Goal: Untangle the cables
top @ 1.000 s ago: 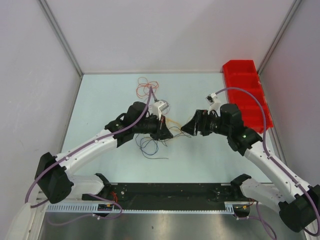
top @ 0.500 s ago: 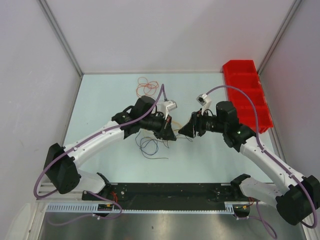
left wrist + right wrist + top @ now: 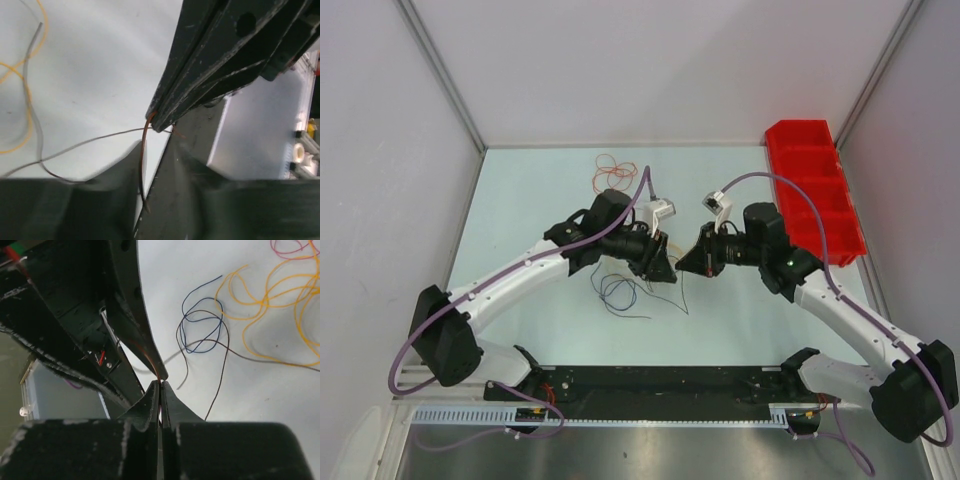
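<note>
My two grippers meet tip to tip at mid-table. The right gripper (image 3: 686,268) (image 3: 161,384) is shut on a thin red-brown cable (image 3: 143,150). In the left wrist view its closed jaws reach in from the upper right. The cable runs down through the gap between the fingers of my left gripper (image 3: 663,272) (image 3: 154,150), which stands open around it without pinching it. Dark blue cable loops (image 3: 617,292) (image 3: 200,325) lie just below the left gripper. Orange-yellow loops (image 3: 270,305) (image 3: 22,75) lie beside them. A red and orange coil (image 3: 613,175) rests apart, farther back.
A red bin (image 3: 815,185) stands at the right edge of the table, behind the right arm. Grey enclosure walls (image 3: 390,150) close in the left, the right and the back. Both arms' purple hoses (image 3: 640,190) arch above the wrists.
The right gripper has moved left to the left gripper's tip and shut on the red-brown cable. The left gripper, shut before, has opened.
</note>
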`<state>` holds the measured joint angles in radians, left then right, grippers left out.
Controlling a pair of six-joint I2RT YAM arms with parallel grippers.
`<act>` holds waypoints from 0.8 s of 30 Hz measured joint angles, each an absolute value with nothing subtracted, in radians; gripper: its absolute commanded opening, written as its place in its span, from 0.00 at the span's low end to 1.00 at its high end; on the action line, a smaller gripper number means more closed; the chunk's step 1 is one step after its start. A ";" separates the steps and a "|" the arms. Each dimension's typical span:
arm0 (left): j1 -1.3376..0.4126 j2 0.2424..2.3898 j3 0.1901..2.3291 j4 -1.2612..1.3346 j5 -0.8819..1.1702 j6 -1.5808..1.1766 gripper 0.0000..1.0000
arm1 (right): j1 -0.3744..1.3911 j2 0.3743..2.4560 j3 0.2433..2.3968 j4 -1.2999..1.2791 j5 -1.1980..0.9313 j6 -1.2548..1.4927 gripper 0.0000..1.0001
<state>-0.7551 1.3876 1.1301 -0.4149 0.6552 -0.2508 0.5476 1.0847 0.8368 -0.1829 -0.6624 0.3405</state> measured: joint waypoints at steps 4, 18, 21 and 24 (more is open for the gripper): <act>-0.756 1.374 1.146 -0.445 0.562 -0.254 1.00 | 0.548 1.085 0.860 -0.189 -0.620 0.354 0.00; -0.728 1.022 1.232 -0.729 -0.152 -0.255 1.00 | 0.413 1.181 1.419 -0.309 -0.392 0.363 0.00; -0.728 0.952 1.211 -0.773 -0.231 -0.264 1.00 | 0.387 1.225 1.513 -0.341 -0.358 0.351 0.00; -0.728 0.878 1.141 -0.798 -0.281 -0.281 1.00 | 0.364 1.298 1.644 -0.381 -0.319 0.325 0.00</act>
<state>-0.7277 0.8780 1.1412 -0.7982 -0.2810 -0.2810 0.3641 1.2984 1.6440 -0.3813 -0.3195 0.3248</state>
